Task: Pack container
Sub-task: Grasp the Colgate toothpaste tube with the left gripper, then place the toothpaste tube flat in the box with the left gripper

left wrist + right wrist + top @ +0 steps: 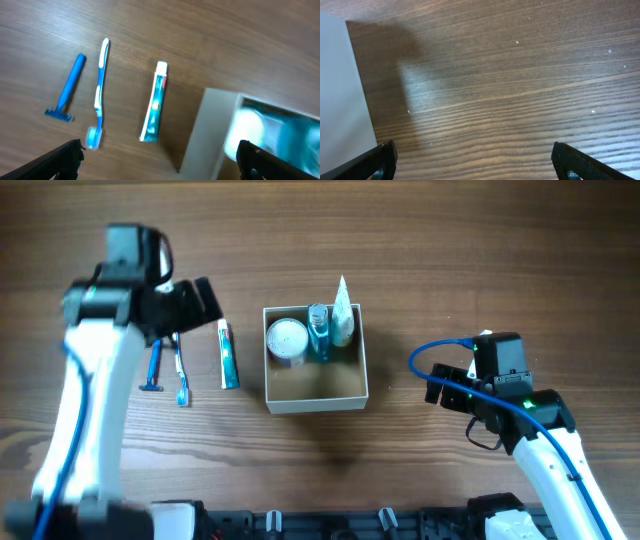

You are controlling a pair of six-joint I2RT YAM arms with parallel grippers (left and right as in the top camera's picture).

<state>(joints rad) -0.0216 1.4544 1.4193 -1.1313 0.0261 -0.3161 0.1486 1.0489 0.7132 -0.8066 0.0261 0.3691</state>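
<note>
The container (316, 392), a square white-walled box with a tan inside, sits at the table's middle. It holds a round white jar (286, 338), a blue bottle (319, 328) and a white tube (342, 315) along its far side. Left of it lie a toothpaste tube (227, 354), a blue toothbrush (181, 375) and a blue razor (154, 368). These also show in the left wrist view: toothpaste (154, 101), toothbrush (99, 93), razor (68, 89), container wall (205, 130). My left gripper (200, 302) (160, 162) is open and empty above them. My right gripper (440, 385) (475, 162) is open and empty, right of the container (342, 90).
The wooden table (480, 260) surrounds everything. Black fixtures run along the front edge (330, 525). A blue cable (440, 350) loops by my right wrist.
</note>
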